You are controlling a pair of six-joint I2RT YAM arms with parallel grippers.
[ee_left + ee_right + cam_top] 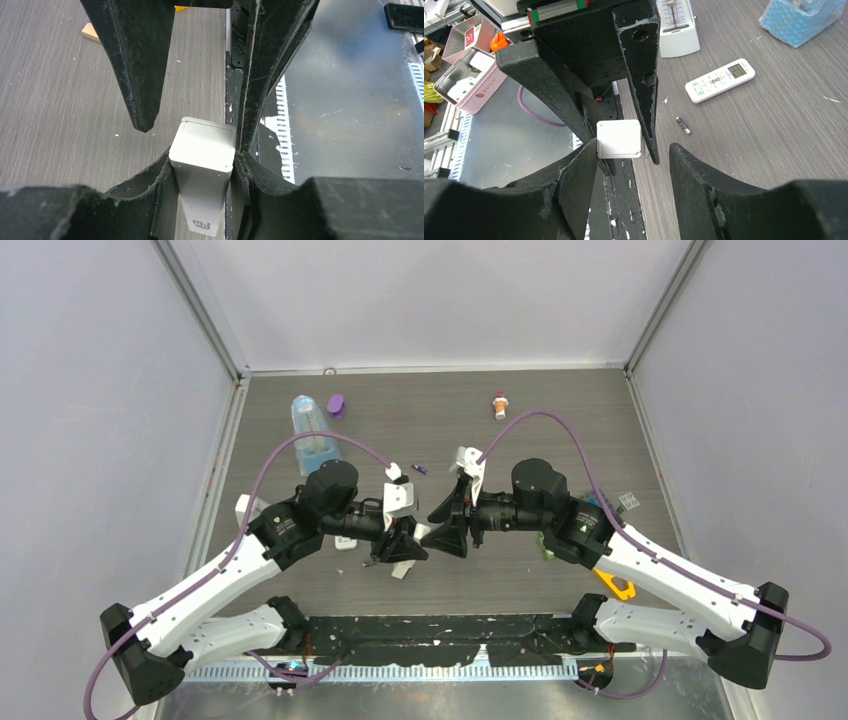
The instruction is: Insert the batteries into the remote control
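Observation:
My left gripper is shut on a plain white rectangular bar, held well above the table. My right gripper faces it, open, its jaws straddling the bar's free end. One finger lies against the bar and the other stands apart. The remote control, white with a pale screen and buttons, lies flat on the table beyond, partly under the left arm. A dark battery with a silvery tip lies between it and the grippers. A small purple battery lies behind the grippers.
A thing wrapped in pale blue bubble wrap and a purple cap stand at the back left. A red-and-white capped little bottle is at the back. A yellow-handled tool lies under the right arm. A white boxy device sits left.

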